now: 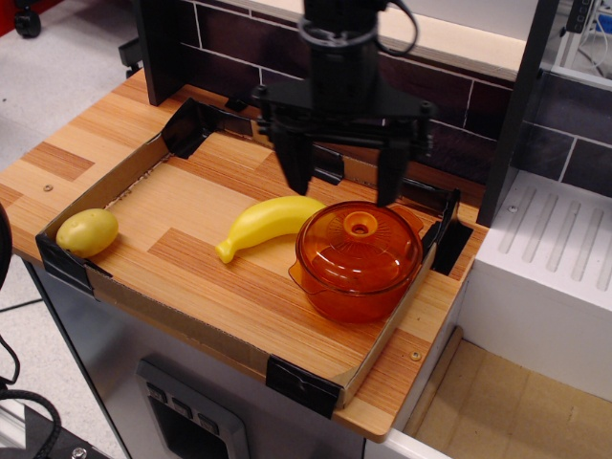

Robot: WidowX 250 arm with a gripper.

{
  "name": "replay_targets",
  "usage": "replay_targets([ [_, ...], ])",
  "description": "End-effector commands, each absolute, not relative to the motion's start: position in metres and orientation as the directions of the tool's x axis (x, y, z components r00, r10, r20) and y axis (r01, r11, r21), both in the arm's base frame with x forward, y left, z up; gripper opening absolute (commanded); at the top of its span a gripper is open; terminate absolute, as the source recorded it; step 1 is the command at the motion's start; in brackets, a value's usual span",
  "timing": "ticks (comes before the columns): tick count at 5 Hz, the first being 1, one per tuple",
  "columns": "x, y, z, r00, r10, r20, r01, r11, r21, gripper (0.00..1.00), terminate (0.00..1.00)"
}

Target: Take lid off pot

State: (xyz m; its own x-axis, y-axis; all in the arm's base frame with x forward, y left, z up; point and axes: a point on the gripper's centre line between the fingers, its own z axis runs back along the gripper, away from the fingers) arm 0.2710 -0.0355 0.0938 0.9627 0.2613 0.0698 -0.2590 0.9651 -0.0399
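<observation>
- One cardboard-walled wooden tray [206, 287] spans the counter; black clips hold its corners
- black gripper [342, 189] hangs above the tray's far edge, at 12 o'clock from the pot, jaws spread wide, clasping nothing; its fingertips end just above the lid's far rim
- orange pot [356, 282] sits in the tray's right end
- lid [359, 247] rests closed on the pot, ring knob up
- banana [268, 224] lies at the pot's 9 o'clock, touching it
- potato [87, 231] sits in the left corner
</observation>
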Motion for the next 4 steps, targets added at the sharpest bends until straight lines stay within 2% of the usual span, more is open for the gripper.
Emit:
replay_targets([
  [1,0.28,-0.043,0.082,0.955,0.27,0.123,-0.27,0.963,-0.017,1.0,0.0],
  [3,0.281,-0.04,0.066,0.957,0.274,0.098,-0.275,0.961,0.0,1.0,0.0],
  [4,0.281,-0.039,0.062,0.955,0.274,0.112,-0.276,0.961,0.002,1.0,0.0],
])
